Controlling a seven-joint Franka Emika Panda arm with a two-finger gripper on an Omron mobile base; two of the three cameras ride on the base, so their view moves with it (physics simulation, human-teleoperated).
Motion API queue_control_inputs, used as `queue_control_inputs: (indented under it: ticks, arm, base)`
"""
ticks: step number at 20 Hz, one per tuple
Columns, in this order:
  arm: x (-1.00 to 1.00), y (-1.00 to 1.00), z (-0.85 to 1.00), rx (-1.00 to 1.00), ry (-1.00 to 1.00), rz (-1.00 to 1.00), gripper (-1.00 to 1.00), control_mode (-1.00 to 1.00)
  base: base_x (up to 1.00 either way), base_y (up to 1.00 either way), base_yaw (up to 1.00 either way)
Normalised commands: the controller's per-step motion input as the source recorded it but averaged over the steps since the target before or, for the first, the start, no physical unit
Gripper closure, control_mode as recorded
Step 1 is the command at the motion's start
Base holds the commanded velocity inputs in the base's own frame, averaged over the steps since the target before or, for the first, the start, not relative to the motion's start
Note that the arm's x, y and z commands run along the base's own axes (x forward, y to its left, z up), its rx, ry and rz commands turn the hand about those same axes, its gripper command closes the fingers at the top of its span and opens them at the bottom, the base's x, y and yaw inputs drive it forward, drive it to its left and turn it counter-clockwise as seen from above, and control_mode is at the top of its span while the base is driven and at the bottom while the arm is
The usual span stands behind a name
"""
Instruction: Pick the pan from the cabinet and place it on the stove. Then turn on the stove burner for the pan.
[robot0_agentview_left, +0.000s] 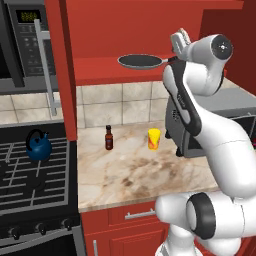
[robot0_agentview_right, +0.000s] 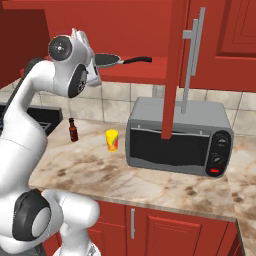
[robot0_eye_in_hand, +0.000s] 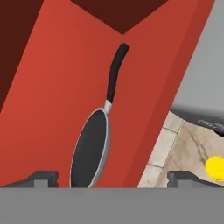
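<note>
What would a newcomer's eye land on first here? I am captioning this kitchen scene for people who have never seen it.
First the white robot arm, reaching up to the open red wall cabinet, where a shallow dark grey frying pan with a long black handle lies on the shelf. The open gripper hovers just short of the pan. Below, a small blue kettle sits on the black gas stove at left.

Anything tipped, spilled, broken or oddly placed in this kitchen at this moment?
Nothing stands out. The pan lies flat on the open cabinet's shelf, the blue kettle sits upright on the stove, and the small bottle and yellow cup stand upright on the counter. No spill shows.
</note>
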Motion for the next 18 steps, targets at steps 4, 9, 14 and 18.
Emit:
queue_control_inputs:
  ticks: [4, 9, 14, 18]
  arm:
    - [0.16, -0.8, -0.06, 0.1, 0.0, 0.0, -1.0, -1.0]
    - [0.18, -0.53, -0.01, 0.08, 0.01, 0.0, -1.0, -1.0]
    - [0.12, -0.17, 0.0, 0.02, 0.01, 0.0, -1.0, -1.0]
    - [0.01, -0.09, -0.03, 0.01, 0.02, 0.0, -1.0, -1.0]
  base:
    - [0.0, 0.0, 0.0]
    - [0.0, 0.0, 0.0]
    - [0.0, 0.0, 0.0]
    - [0.0, 0.0, 0.0]
